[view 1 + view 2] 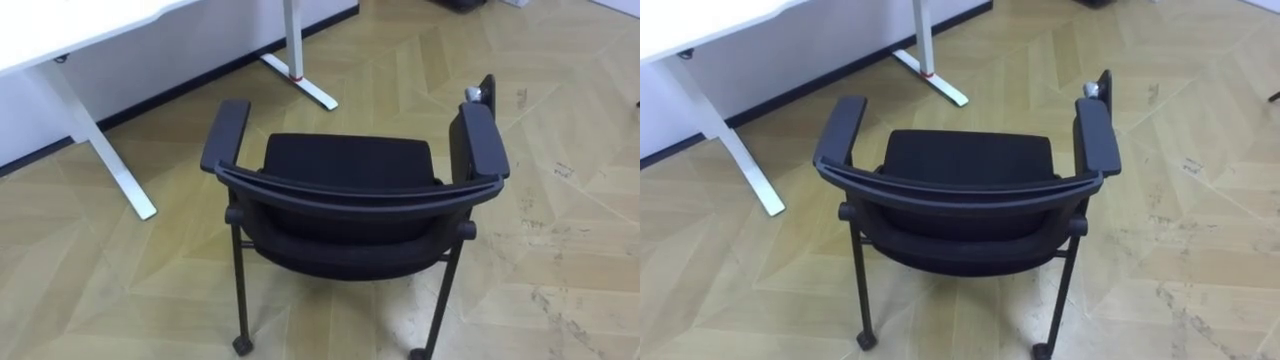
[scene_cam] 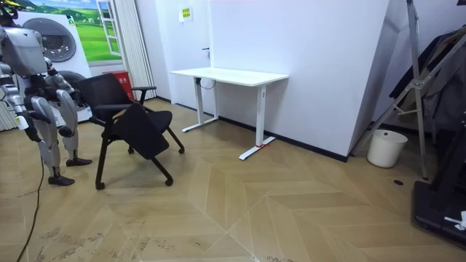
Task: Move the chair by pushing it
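1. Chair [image 1: 345, 165] directly below my head camera: black, standing on the herringbone wood floor [image 1: 560, 250], its curved backrest [image 1: 350, 195] toward me and its seat facing away.
2. Left armrest [image 1: 225, 135] and right armrest [image 1: 483, 140] run forward from the backrest. A dark flap [image 1: 487, 90] with a small grey knob stands up just beyond the right one.
3. The two legs nearest me end in castors [image 1: 242, 345] on the floor.
4. A white desk [image 1: 60, 30] stands ahead and to my left, against the wall. The chair is apart from it, with bare floor between the seat and the desk's white feet (one foot has a red band).
5. In the room view I stand at the room view's left, just behind the chair and upright, facing it.
6. There my right hand [image 2: 22, 121] hangs at my side and my left hand [image 2: 66, 131] is low, nearer the chair. Both are released, but I cannot tell whether either touches the chair.
7. A white bucket [image 2: 386, 148] sits by the far wall at the room view's right, well apart from the chair.
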You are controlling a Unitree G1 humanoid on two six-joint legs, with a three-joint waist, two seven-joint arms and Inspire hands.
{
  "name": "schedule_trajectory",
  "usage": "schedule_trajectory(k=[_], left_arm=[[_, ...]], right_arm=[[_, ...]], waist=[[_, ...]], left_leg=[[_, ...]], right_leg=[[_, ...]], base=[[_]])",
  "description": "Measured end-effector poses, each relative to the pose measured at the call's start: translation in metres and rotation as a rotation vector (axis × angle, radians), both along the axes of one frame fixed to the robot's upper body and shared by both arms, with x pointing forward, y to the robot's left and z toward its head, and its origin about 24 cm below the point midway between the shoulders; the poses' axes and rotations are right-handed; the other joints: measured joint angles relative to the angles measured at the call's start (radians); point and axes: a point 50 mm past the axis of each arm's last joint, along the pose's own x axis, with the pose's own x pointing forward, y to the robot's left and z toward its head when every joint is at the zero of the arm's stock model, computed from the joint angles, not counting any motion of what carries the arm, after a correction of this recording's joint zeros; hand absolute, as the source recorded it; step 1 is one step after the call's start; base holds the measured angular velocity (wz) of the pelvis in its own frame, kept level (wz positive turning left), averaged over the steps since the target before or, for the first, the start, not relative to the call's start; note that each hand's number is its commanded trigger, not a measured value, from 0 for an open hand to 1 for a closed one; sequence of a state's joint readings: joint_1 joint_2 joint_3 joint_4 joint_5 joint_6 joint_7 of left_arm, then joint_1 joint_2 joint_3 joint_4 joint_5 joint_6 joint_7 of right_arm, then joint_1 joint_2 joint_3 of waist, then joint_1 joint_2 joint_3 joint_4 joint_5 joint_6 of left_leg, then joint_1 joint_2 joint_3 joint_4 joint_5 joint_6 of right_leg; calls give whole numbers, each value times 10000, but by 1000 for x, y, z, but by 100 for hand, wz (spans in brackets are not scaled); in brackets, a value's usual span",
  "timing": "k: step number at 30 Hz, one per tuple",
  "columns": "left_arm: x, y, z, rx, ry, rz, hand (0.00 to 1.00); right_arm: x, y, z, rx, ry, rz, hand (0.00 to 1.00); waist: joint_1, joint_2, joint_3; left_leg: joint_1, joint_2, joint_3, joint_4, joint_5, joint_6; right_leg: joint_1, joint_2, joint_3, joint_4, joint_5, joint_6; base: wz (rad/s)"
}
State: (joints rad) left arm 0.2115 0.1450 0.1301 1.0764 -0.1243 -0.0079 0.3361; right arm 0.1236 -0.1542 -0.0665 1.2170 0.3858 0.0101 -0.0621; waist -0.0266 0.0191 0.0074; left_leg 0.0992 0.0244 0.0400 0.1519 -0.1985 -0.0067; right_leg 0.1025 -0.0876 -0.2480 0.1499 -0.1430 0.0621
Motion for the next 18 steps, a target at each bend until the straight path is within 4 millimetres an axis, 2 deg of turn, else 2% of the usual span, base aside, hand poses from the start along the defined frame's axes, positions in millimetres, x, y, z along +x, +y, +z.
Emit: schedule_trajectory(k=[4,6,9,10,11,12,15,18], left_arm=[[24,20,12,1593,-373,-580,0],[45,36,27,2767,-1101,-931,0],[69,49,44,4152,-1541,-2016,0],[74,50,47,4367,-1614,-2241,0],[83,52,52,4778,-1733,-2696,0],[92,52,57,5130,-1889,-3098,0],[112,51,71,5822,-2527,-3841,0],[131,47,86,6567,-3062,-4727,0]], right_arm=[[-2,-5,1,-19,-2,-343,0],[-5,-9,2,-103,89,-386,0],[-8,-12,2,-126,170,-350,0],[-8,-12,2,-91,181,-356,0],[-9,-12,2,-56,209,-358,0],[-10,-14,3,-54,210,-349,0],[-10,-19,4,-44,120,-390,0],[-11,-23,6,-44,82,-377,0]], waist=[[11,88,-10],[3,162,-18],[-80,335,-30],[-97,360,-33],[-157,473,-33],[-198,528,-67],[-256,744,-56],[-324,834,-90]], left_leg=[[17,2,5,-16,-4,-2],[31,2,8,0,-3,-1],[40,1,28,-16,-3,-1],[29,2,21,-19,-3,-1],[16,0,10,-22,-3,-2],[19,-1,14,-11,-3,-1],[17,-1,28,-10,-2,0],[2,4,78,-20,-2,-1]], right_leg=[[17,1,30,21,3,-3],[29,4,61,20,8,-11],[25,4,59,21,9,-11],[24,6,51,21,9,-11],[12,6,55,20,9,-11],[6,6,109,21,9,-12],[-15,9,140,11,9,-11],[-82,21,210,7,8,-12]], base=[[0],[0],[0],[0],[0],[0],[0],[-4]])
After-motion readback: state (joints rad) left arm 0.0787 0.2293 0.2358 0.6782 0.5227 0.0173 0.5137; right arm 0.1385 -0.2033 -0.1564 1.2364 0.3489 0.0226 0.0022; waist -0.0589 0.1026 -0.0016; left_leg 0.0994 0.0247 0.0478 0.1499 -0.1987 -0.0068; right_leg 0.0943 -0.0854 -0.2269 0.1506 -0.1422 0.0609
